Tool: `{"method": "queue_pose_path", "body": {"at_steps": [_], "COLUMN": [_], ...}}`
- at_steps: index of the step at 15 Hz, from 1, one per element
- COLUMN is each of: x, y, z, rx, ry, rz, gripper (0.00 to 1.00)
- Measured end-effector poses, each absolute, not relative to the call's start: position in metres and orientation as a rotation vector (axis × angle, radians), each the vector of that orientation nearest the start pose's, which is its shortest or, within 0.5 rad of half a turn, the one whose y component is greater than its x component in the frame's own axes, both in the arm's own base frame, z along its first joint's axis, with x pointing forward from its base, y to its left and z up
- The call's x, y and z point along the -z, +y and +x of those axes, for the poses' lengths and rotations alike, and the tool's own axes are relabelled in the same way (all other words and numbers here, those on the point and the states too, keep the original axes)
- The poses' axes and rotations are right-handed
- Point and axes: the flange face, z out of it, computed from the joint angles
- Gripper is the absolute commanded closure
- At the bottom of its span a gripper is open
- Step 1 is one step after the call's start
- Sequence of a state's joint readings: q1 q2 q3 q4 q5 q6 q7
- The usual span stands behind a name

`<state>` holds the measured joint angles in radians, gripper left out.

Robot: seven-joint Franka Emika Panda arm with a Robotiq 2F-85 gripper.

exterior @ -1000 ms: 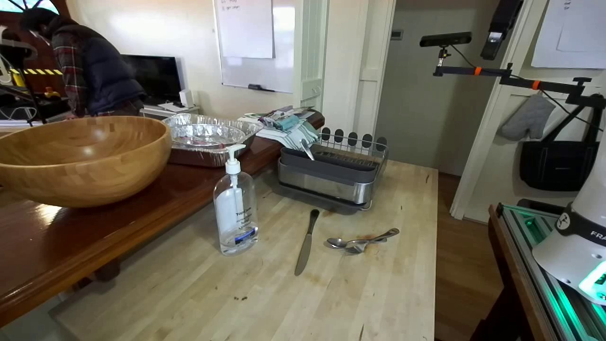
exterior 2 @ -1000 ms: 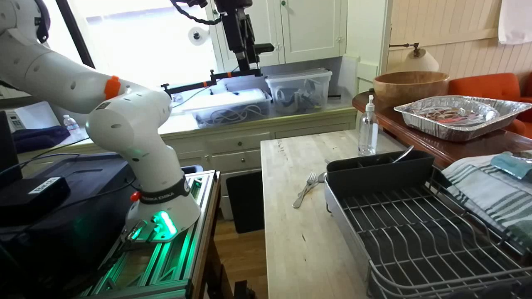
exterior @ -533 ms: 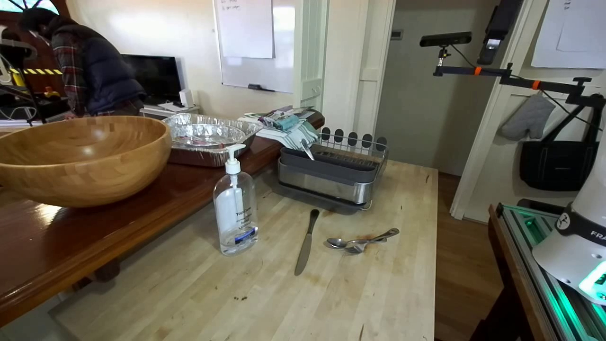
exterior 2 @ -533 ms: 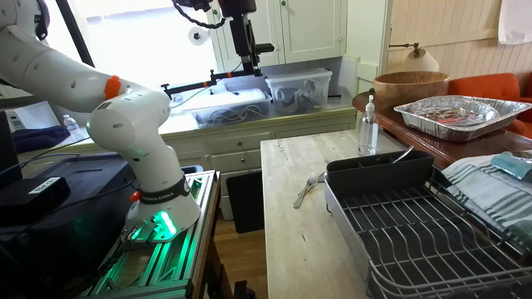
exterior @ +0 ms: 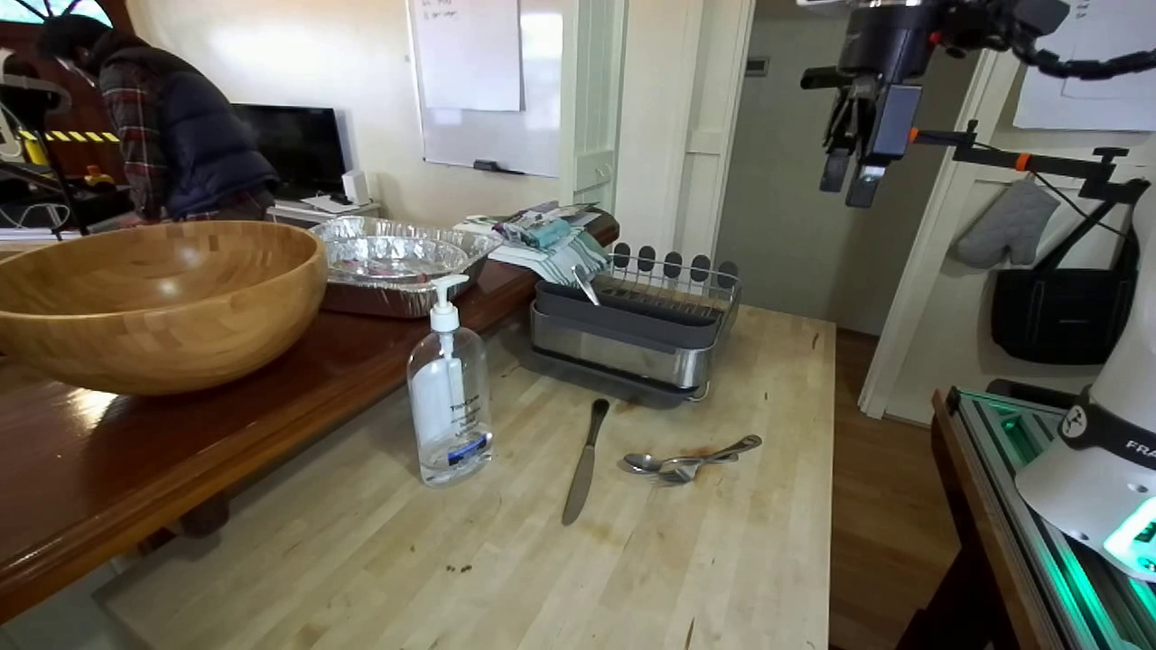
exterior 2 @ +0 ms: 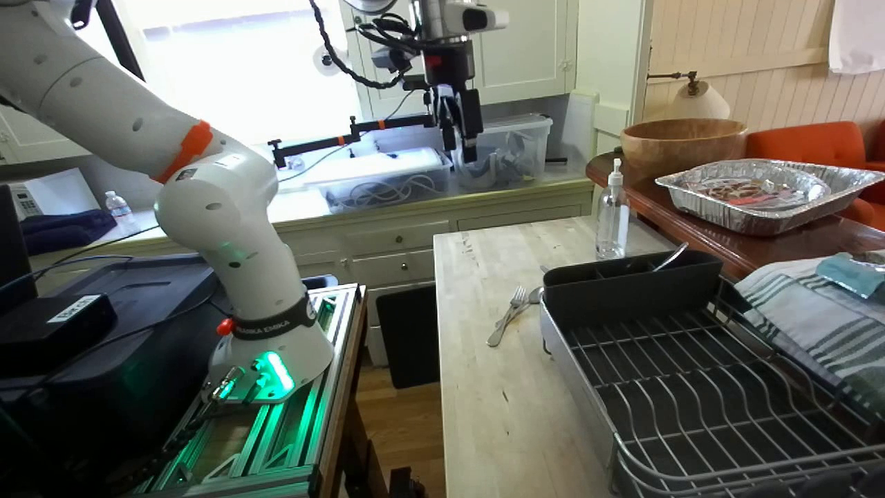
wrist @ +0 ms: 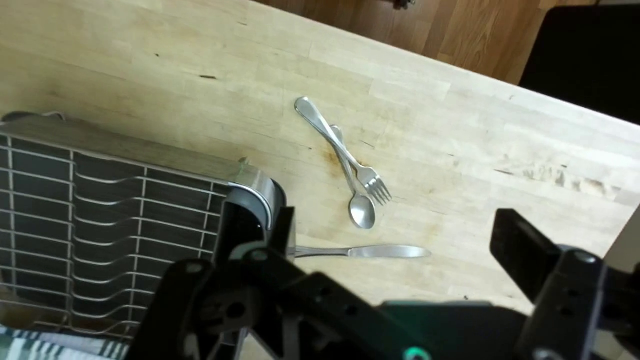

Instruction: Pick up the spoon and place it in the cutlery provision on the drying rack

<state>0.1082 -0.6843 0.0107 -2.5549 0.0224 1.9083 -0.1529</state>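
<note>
The silver spoon (wrist: 361, 210) lies on the wooden table, with a fork (wrist: 370, 177) crossing over its handle. The spoon also shows in both exterior views (exterior: 643, 463) (exterior 2: 535, 296). My gripper (wrist: 397, 227) is open and empty, its fingers wide apart in the wrist view. In both exterior views (exterior: 850, 181) (exterior 2: 459, 142) it hangs high above the table. The dark cutlery provision (exterior 2: 629, 294) runs along one end of the steel drying rack (exterior: 623, 354). A metal utensil (exterior 2: 669, 257) leans in the provision. In the wrist view a finger partly covers the rack's corner (wrist: 255, 182).
A knife (exterior: 585, 465) lies between the spoon and a clear pump bottle (exterior: 449, 406). A large wooden bowl (exterior: 163, 307) and foil trays (exterior 2: 767, 197) stand on the darker table alongside. Striped towels (exterior 2: 809, 304) lie beside the rack.
The arm has swung and lowered. My gripper has come further into view in an exterior view where it was partly out of frame, and moved right and down in the other exterior view. The tableware has not moved.
</note>
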Motion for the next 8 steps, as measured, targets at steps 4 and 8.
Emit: {"method": "queue_pose_path", "body": {"at_steps": [4, 8], "x": [-0.449, -0.446], "y": [0.054, 0.055], "z": [0.368, 0.371], "rx": [-0.017, -0.029], "ry": [-0.613, -0.615], "rz": [-3.070, -3.069], "gripper": [0.00, 0.00]}}
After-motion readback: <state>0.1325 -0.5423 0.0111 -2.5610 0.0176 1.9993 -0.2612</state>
